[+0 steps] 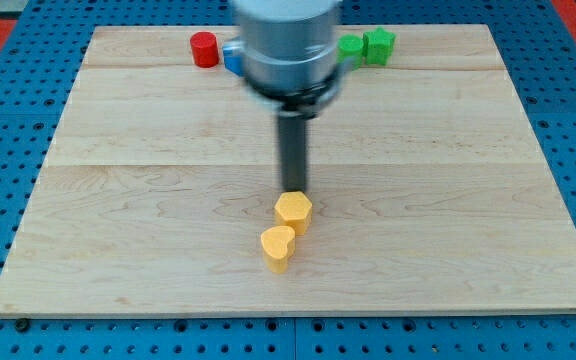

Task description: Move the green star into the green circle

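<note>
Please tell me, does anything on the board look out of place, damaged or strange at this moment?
Nothing looks damaged or spilled. One thing is odd for the task: my tip sits just above the yellow hexagon, beside the yellow heart, far from the green star and green circle, which already seem to touch.

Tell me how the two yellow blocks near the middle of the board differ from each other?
The yellow hexagon block has flat, angled sides; the yellow heart block has a notched, rounded outline. The hexagon lies nearer the view's top, right at my tip; the heart sits below it toward the view's left, farther from my tip. They share the same yellow colour and similar size, and appear to touch.
</note>
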